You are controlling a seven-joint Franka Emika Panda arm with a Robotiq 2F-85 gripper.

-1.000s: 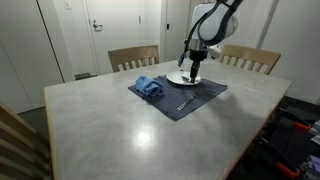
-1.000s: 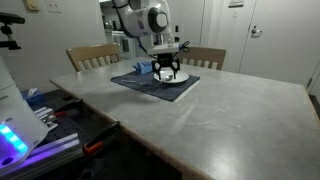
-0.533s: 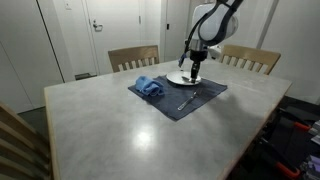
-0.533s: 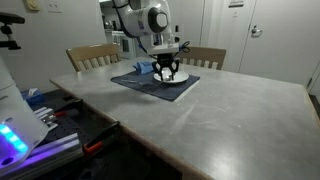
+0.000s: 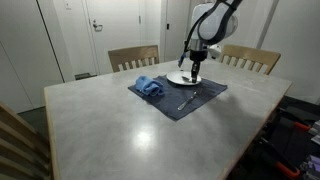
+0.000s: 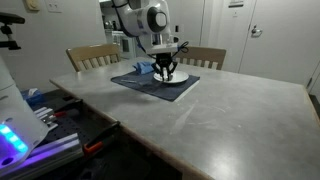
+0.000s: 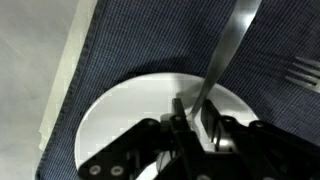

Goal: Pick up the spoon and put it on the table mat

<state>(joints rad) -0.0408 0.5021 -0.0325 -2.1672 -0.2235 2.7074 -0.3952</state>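
Observation:
In the wrist view a metal spoon (image 7: 228, 40) lies with one end on a white plate (image 7: 120, 110) and its handle running out over the dark blue table mat (image 7: 140, 40). My gripper (image 7: 192, 105) is down over the plate, and its jaws stand close on either side of the spoon's lower end. In both exterior views the gripper (image 5: 194, 73) (image 6: 167, 72) hangs straight down onto the plate (image 5: 182, 78) (image 6: 178, 78) at the far end of the mat (image 5: 205, 90) (image 6: 150, 86). The spoon is hard to make out there.
A fork (image 7: 303, 70) lies on the mat in front of the plate. A crumpled blue cloth (image 5: 150, 87) sits on the mat's other end. Two wooden chairs (image 5: 133, 57) (image 5: 250, 58) stand behind the grey table (image 5: 110, 130).
The jaws have drawn together around the spoon's end. The arm, plate and mat have stayed where they were.

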